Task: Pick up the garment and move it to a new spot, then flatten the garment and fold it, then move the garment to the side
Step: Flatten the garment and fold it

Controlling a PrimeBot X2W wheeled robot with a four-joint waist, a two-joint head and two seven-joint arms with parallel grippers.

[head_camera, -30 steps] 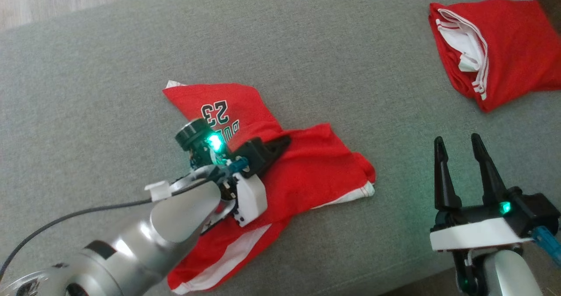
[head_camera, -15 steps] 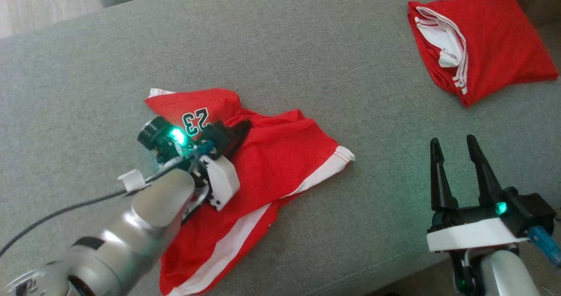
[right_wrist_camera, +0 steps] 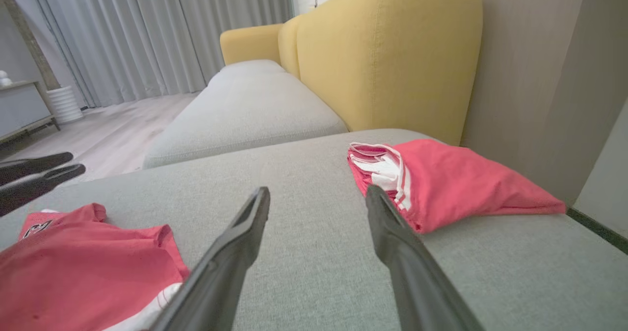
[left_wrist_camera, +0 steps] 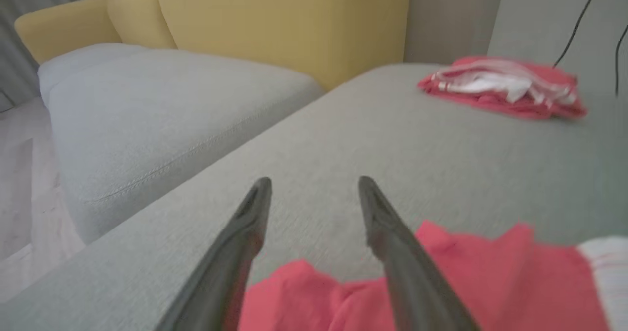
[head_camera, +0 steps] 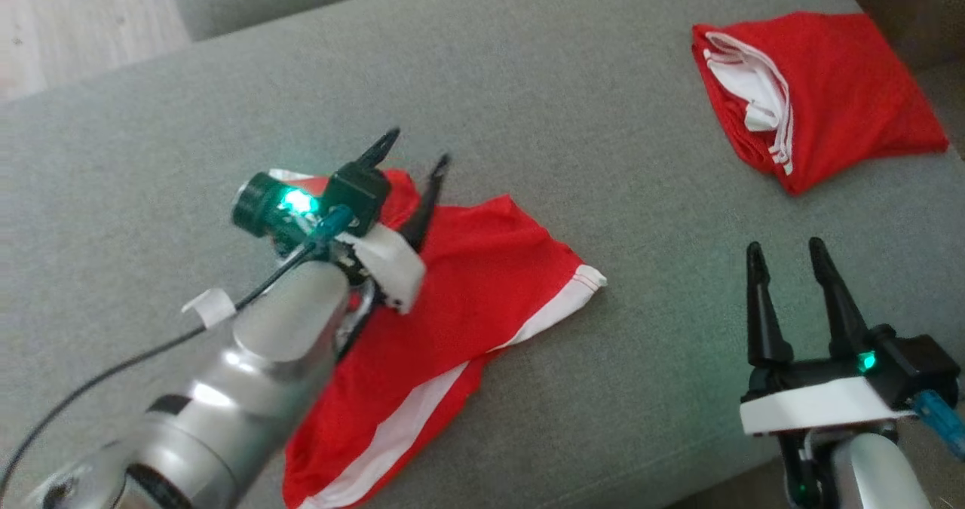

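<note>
Grey sofa seat: cropped by every edge of the head view. Yellow backrest behind it, top cut off in the right wrist view, soft and blurred in the left wrist view.

Garment: red with white stripes, lying loosely spread and creased on the seat, left of centre in the head view. Upper-left portion hidden behind the pale left forearm and its wrist housing; lower end cut off by the bottom edge. White-trimmed corner pointing right, onto bare seat.

Second red garment: folded, white-striped edges exposed, at the far right of the seat, well apart from the first.

Left gripper: fingers spread, nothing between them, tips raised over the garment's far edge. Contact with the cloth not determinable; left wrist view motion-blurred.

Right gripper: fingers apart, empty, over bare seat near the front edge, well apart from both garments; base cut off at the bottom of the head view.

Writing: dark print on the garment's far corner in the right wrist view, too small to read reliably.
</note>
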